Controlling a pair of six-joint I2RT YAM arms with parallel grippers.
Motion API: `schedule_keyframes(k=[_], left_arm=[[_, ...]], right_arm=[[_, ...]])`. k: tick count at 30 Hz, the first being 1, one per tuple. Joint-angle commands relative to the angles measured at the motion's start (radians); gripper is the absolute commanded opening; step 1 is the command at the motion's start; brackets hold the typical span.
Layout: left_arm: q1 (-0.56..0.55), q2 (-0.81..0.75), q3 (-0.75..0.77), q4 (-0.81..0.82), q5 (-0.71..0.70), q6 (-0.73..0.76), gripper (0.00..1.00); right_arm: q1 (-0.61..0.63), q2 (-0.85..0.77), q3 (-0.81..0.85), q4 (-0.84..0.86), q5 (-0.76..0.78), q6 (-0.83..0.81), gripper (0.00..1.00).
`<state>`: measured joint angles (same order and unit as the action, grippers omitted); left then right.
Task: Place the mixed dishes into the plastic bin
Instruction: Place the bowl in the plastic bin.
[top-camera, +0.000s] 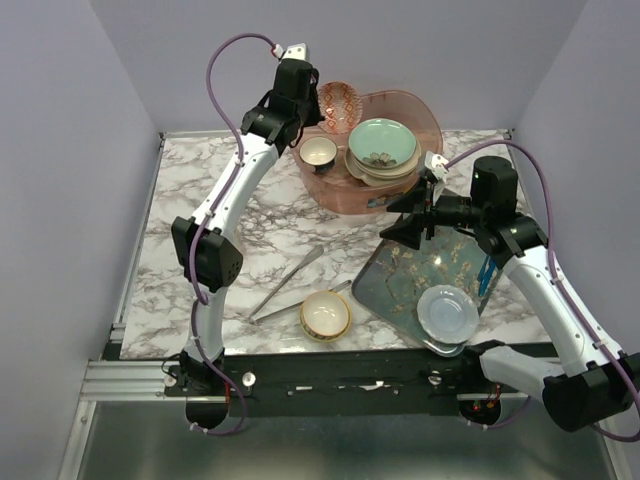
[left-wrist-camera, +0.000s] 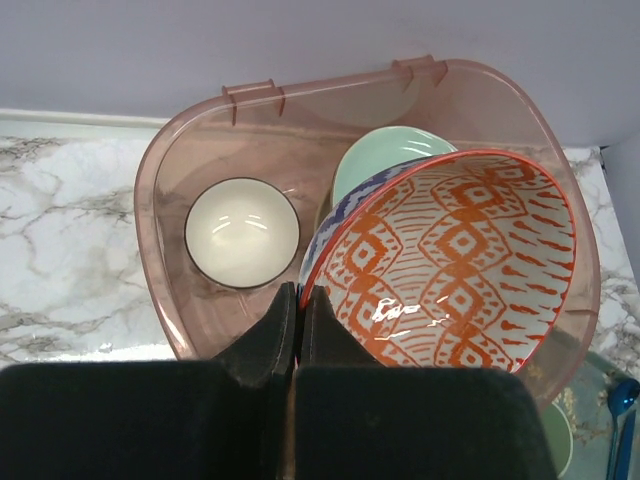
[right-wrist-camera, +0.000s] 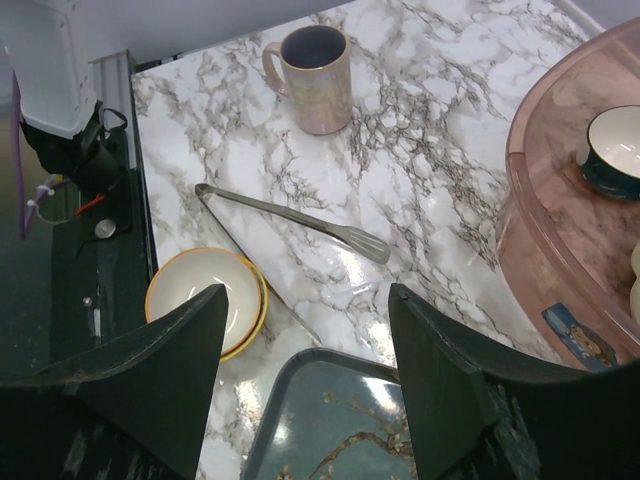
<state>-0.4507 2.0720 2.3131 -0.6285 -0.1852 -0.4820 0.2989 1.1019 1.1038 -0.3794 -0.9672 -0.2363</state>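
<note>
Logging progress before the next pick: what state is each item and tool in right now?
Translucent pink plastic bin: partly filled.
Left tool: shut on red patterned ceramic bowl, tilted above bin.
Right tool: open, empty.
Yellow-rimmed cream bowl: upright, on table.
Lilac mug: upright, on table.
Pale round plate: on floral tray.

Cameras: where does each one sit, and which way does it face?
Top external: high behind, looking down on the table; left arm and right arm show.
Left wrist: above the bin, looking into it; shut left tool holds the red patterned bowl.
Right wrist: by the tray, facing tongs and mug; open right tool shows.
Shared: both wrist views show the bin.
</note>
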Motion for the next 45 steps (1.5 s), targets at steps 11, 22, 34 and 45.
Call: schedule_keyframes(k=[11, 22, 34, 45], left_arm=[[0.029, 0.148, 0.098, 0.053, -0.051, -0.035, 0.00], [0.040, 0.230, 0.106, 0.059, -0.088, -0.024, 0.00], [0.047, 0.307, 0.120, 0.085, -0.125, -0.020, 0.00], [0.053, 0.353, 0.141, 0.119, -0.161, -0.024, 0.00]], right_arm=[[-0.009, -0.013, -0.009, 0.028, -0.011, -0.004, 0.74], [-0.024, -0.004, -0.013, 0.033, -0.022, -0.005, 0.74], [-0.038, 0.004, -0.016, 0.034, -0.028, -0.006, 0.74], [-0.046, 0.018, -0.018, 0.034, -0.030, -0.006, 0.74]])
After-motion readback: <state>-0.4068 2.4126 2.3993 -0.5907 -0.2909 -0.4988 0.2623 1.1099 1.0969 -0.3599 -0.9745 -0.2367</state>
